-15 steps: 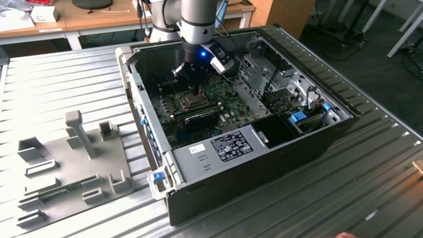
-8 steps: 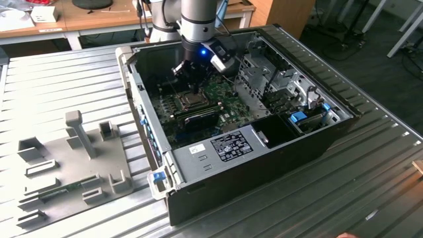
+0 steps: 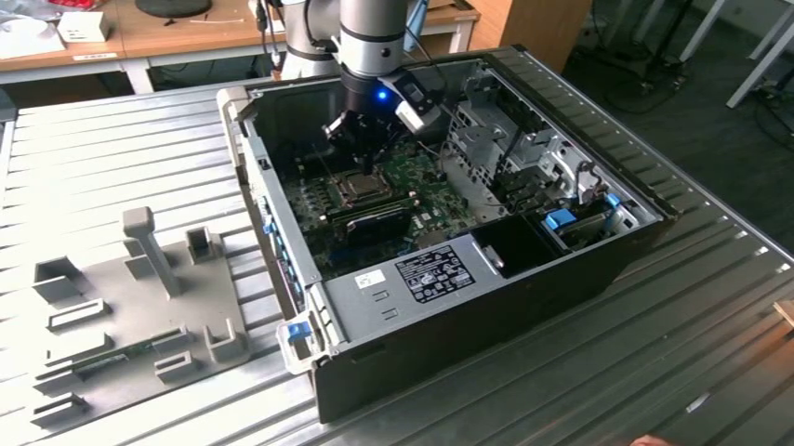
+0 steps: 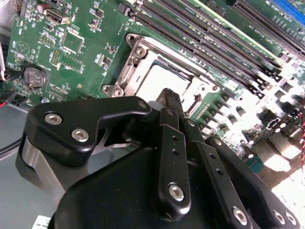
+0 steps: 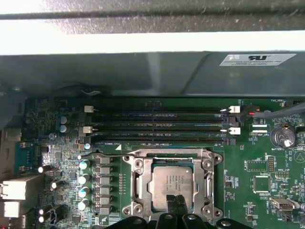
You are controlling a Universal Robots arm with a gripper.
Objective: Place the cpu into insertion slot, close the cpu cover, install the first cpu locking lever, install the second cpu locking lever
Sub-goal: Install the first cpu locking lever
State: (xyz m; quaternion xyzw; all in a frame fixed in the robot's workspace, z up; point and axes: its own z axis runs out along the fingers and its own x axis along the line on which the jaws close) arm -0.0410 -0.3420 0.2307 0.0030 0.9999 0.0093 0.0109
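The cpu (image 5: pixel 170 183), a dull silver square chip, lies flat in the insertion slot (image 5: pixel 128 160) on the green board. The cpu cover (image 5: pixel 201 186), a shiny frame with a cut-out middle, lies down around the chip. My gripper (image 5: pixel 175 204) hangs just above the near edge of the chip, its two black fingers pressed together with nothing between them. In the second wrist view the gripper (image 4: pixel 167 98) points at the cpu (image 4: pixel 164 78). In the exterior view the gripper (image 3: pixel 353 130) reaches into the open computer case, over the socket with the cpu (image 3: pixel 363 189).
Long black memory slots (image 5: pixel 159 126) run beside the socket, toward the case wall (image 5: pixel 143 71). A coin battery (image 5: pixel 283 136) sits on the board. Drive bays (image 3: pixel 522 158) fill the case on the exterior view's right. A grey fixture plate (image 3: pixel 137 307) lies on the metal table.
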